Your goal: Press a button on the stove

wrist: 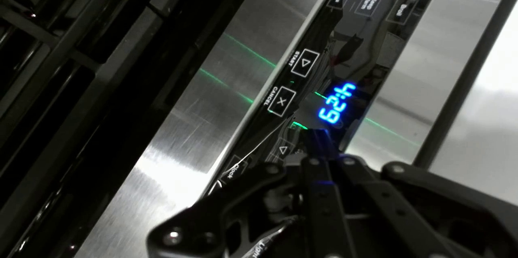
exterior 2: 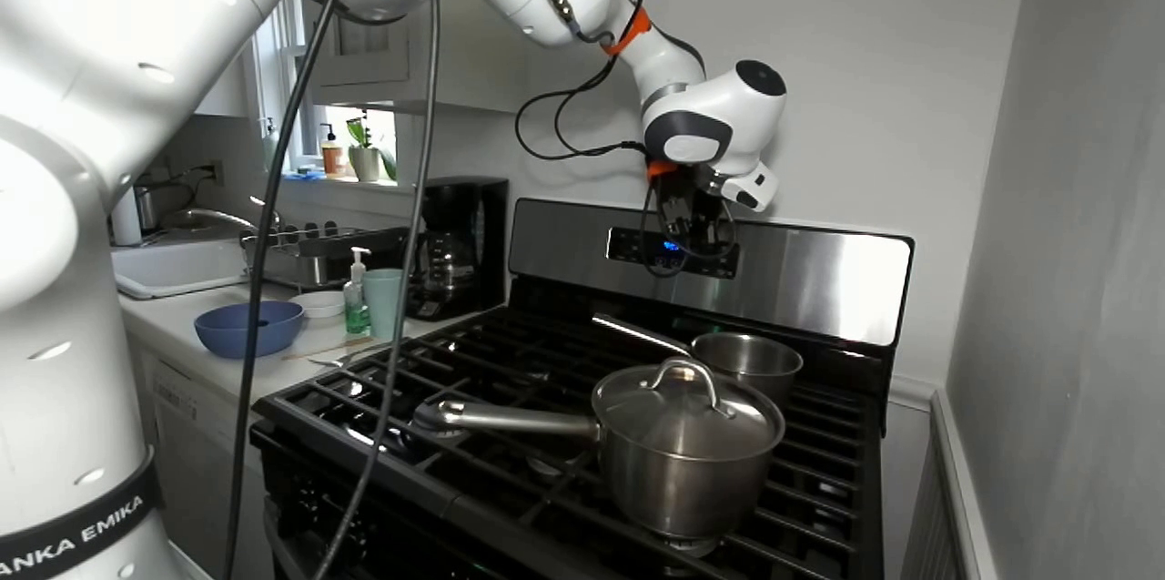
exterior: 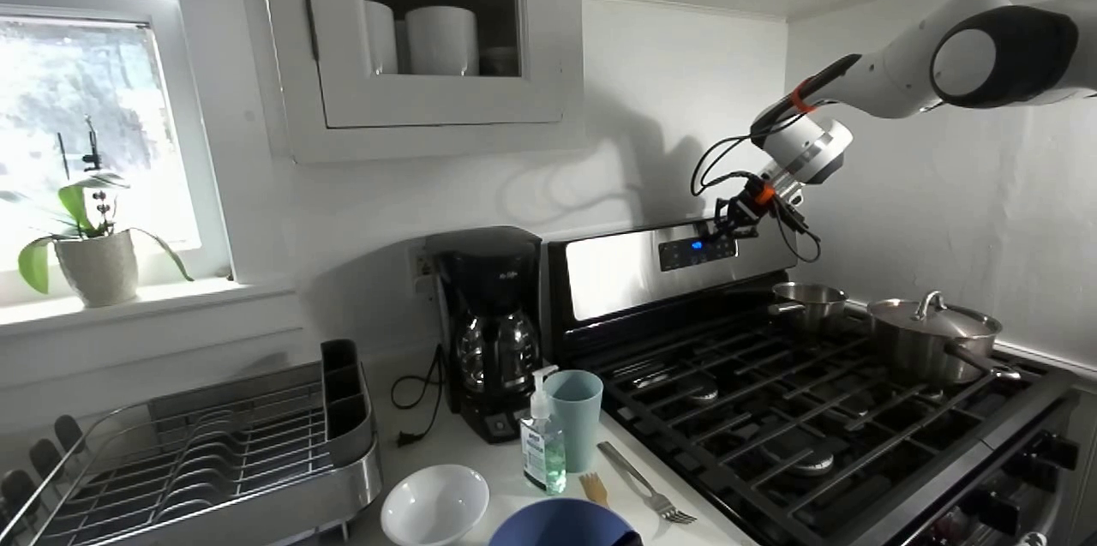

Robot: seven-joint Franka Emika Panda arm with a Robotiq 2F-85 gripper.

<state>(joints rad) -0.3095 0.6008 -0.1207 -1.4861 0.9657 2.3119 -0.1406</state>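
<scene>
The stove (exterior: 613, 272) is a wide gas range with black grates and a raised steel back panel, seen in both exterior views (exterior 2: 564, 239). Its dark control panel (exterior: 677, 255) has lit blue digits (wrist: 336, 103). In the wrist view, the START button (wrist: 305, 62), the CANCEL button (wrist: 281, 101) and an up-arrow button (wrist: 283, 150) show on it. My gripper (wrist: 319, 140) is shut and empty, its fingertips together over the panel just beside the digits. It also shows at the panel in an exterior view (exterior: 720, 231). Whether the tips touch the panel cannot be told.
A lidded pot (exterior 2: 687, 462) and an open saucepan (exterior 2: 748, 357) stand on the right-hand grates. A black coffee maker (exterior: 488, 297), soap bottle (exterior: 543, 443), teal cup (exterior: 576, 417) and blue bowl (exterior 2: 248, 330) stand left of the stove. Cables hang from the arm near the gripper.
</scene>
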